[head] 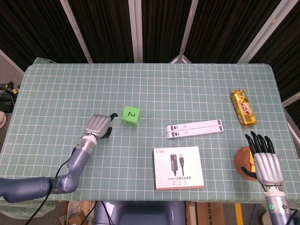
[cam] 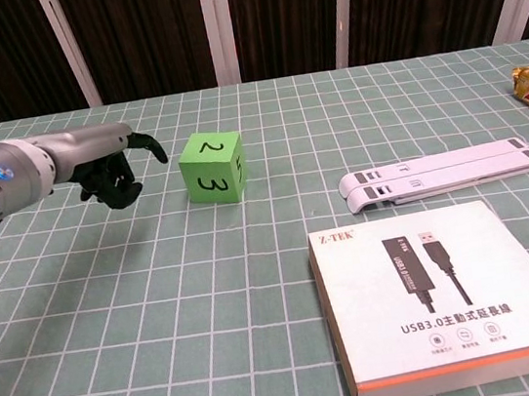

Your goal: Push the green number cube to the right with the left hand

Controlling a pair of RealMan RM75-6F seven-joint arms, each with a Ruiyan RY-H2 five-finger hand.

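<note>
Just left of the green number cube, the left hand hovers with fingers curled in, holding nothing and apparently not yet touching it. On the checked tabletop, the cube looks unpushed, well left of the white bars; the whole push remains.

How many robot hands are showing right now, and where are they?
2. The left hand is just left of the green cube, fingers curled, holding nothing. The right hand is at the table's near right corner, beside a round woven coaster, fingers spread.
</note>
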